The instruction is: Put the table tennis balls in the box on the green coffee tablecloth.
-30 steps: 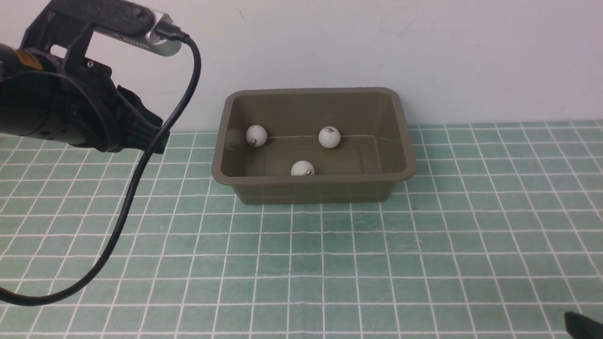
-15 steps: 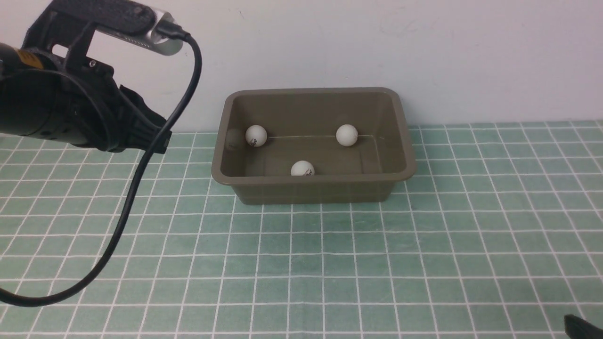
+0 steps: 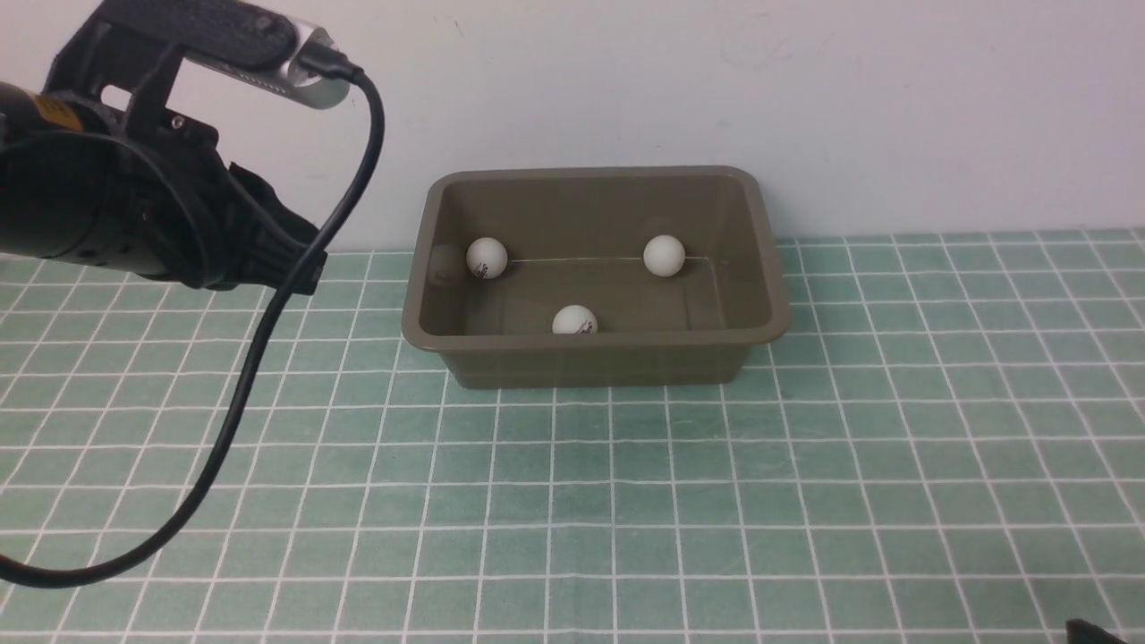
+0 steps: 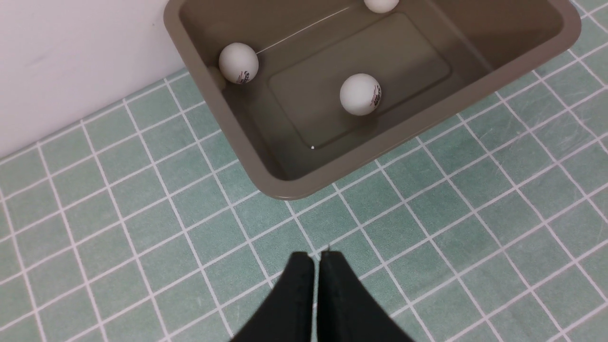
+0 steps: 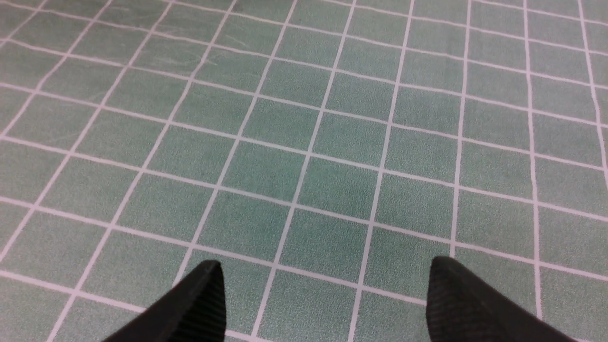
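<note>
The olive-brown box [image 3: 769,295] stands on the green coffee tablecloth [image 3: 626,501] near the back wall. Three white table tennis balls lie inside it: one at the left [image 3: 487,258], one at the back right [image 3: 664,255], one by the near wall [image 3: 574,320]. In the left wrist view the box [image 4: 285,187] holds two balls [image 4: 238,62] [image 4: 360,93], with a third [image 4: 380,4] at the frame's edge. My left gripper [image 4: 316,259] is shut and empty, hovering over the cloth left of the box. My right gripper [image 5: 325,273] is open over bare cloth.
The left arm's body [image 3: 134,206] and its black cable [image 3: 268,322] hang over the cloth's left side. A white wall [image 3: 805,107] stands right behind the box. A dark tip of the right arm [image 3: 1096,631] shows at the bottom right corner.
The back ball has rolled to the right along the box's far wall and slowed. The right arm's tip has slid lower in the front view. The left arm barely moved.
</note>
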